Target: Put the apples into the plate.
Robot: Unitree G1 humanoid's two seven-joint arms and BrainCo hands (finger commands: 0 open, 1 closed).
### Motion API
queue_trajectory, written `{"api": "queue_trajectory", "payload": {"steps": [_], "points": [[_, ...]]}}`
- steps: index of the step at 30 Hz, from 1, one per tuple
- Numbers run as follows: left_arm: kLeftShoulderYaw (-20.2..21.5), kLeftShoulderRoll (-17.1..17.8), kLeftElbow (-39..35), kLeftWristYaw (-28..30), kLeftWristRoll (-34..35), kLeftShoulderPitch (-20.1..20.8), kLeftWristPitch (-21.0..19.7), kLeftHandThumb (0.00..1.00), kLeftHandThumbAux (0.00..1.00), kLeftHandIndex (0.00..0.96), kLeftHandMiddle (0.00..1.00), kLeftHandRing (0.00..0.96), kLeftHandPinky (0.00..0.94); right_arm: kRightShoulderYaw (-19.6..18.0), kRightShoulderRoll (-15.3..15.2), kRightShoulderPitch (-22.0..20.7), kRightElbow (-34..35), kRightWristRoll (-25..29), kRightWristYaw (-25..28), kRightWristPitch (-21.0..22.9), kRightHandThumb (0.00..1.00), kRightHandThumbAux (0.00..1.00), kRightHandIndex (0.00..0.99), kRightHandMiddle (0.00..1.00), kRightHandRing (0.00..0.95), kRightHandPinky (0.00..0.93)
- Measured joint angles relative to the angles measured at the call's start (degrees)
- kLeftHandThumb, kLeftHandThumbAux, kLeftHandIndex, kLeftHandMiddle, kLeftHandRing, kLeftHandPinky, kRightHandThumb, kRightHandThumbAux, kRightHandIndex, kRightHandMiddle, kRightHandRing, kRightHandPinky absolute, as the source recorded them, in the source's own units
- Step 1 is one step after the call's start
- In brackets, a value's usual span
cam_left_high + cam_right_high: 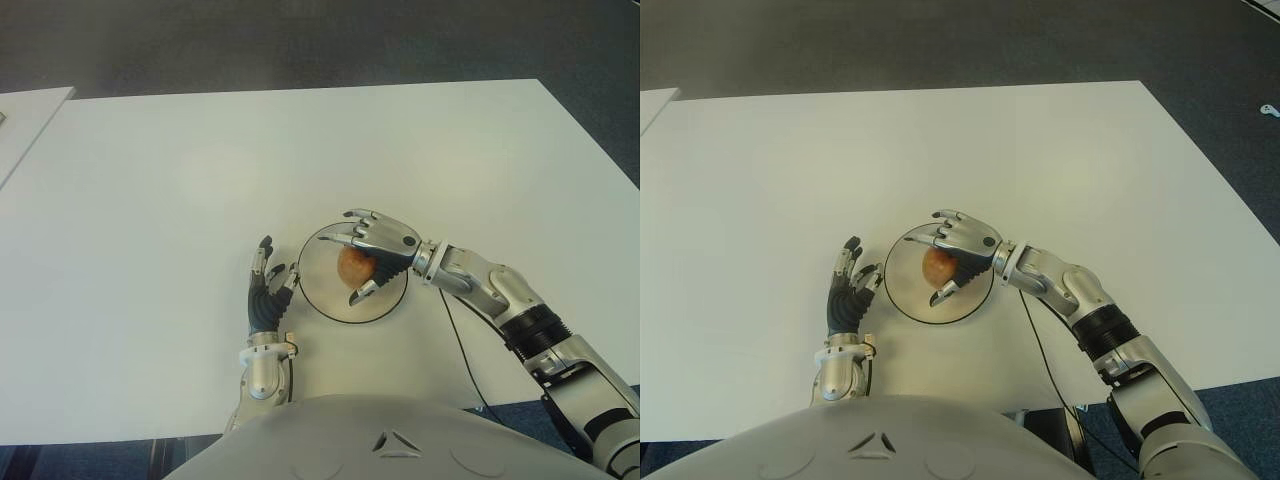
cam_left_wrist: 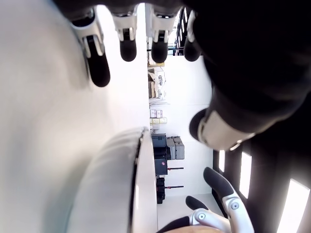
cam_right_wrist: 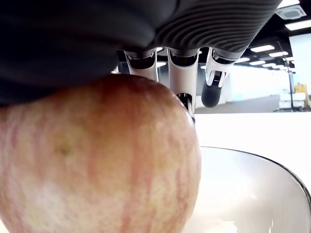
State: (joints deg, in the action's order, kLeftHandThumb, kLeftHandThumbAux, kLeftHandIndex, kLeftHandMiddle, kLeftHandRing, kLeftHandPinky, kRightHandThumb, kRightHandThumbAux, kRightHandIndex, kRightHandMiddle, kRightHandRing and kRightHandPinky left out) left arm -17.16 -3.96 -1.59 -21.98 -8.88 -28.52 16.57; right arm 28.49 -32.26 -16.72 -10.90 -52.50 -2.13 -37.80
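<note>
Right hand [image 1: 372,258] cups an apple [image 1: 354,266] over the plate [image 1: 322,296], ready to set it down.
Its fingers [image 3: 183,73] grip the fruit; the left hand [image 1: 266,292], fingers released, waits at the plate's nine o'clock above the bench [image 1: 150,200].

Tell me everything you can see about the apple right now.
The apple is roundish, red streaked with yellow, its skin smooth and unbroken where visible. It sits over the middle of the round white plate, whose rim is dark. The right hand is cupped around it from the side, palm against its side and fingers and thumb around it. Whether its underside touches the plate cannot be seen. The left hand shows open just left of the plate, apart from the apple. No stalk or leaf shows.
</note>
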Motion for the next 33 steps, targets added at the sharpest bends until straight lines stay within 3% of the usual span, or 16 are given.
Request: {"api": "queue_trajectory", "payload": {"steps": [33], "points": [[0.0, 0.0, -0.3, 0.1, 0.4, 0.0, -0.3, 0.000, 0.733, 0.041, 0.030, 0.006, 0.023, -0.2, 0.2, -0.1, 0.0, 0.0, 0.1, 0.0, 0.074, 0.285, 0.000, 0.000, 0.000, 0.000]]}}
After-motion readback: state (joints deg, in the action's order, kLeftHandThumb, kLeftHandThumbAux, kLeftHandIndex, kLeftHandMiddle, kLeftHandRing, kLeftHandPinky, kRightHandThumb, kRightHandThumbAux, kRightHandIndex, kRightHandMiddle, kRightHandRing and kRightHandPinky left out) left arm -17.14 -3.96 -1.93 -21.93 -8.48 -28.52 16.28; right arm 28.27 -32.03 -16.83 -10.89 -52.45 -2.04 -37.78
